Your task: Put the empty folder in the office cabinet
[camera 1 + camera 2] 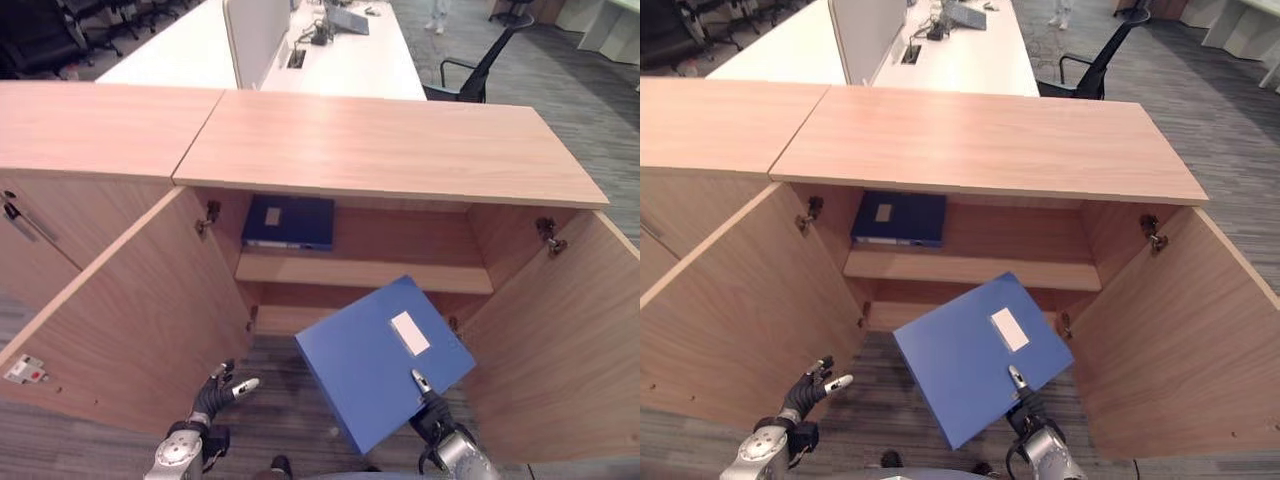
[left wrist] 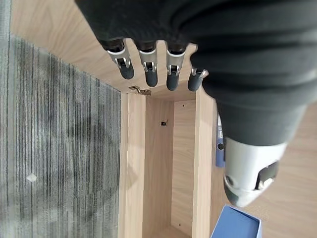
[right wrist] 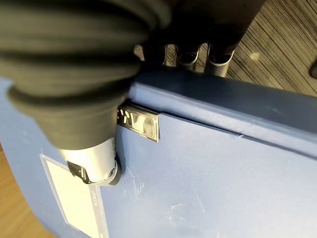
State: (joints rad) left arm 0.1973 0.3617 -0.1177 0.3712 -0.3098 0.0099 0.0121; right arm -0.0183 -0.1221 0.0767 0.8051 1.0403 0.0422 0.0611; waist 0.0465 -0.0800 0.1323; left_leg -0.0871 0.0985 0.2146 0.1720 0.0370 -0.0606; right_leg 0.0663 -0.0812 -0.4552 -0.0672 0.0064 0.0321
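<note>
Left eye view recorded the office cabinet (image 1: 390, 150) with both doors swung open, the left door (image 1: 130, 320) and the right door (image 1: 560, 340) angled out toward the robot. Blue folder (image 1: 385, 360) was held tilted in front of the cabinet opening, near the lower compartment, its white label (image 1: 409, 333) facing up. Right robot hand (image 1: 428, 405) gripped the folder at its near right edge; right wrist view showed the thumb (image 3: 91, 161) pressed on the cover beside the label and the fingers (image 3: 218, 62) wrapped under the near edge, so the hand was closed on the folder. Left robot hand (image 1: 215, 392) hung free at the near left, over the grey carpet (image 1: 280, 400) by the left door, fingers (image 2: 148, 67) straight and spread, holding nothing. A second, darker blue folder (image 1: 288, 222) lay flat on the upper shelf (image 1: 370, 272), toward its left side.
</note>
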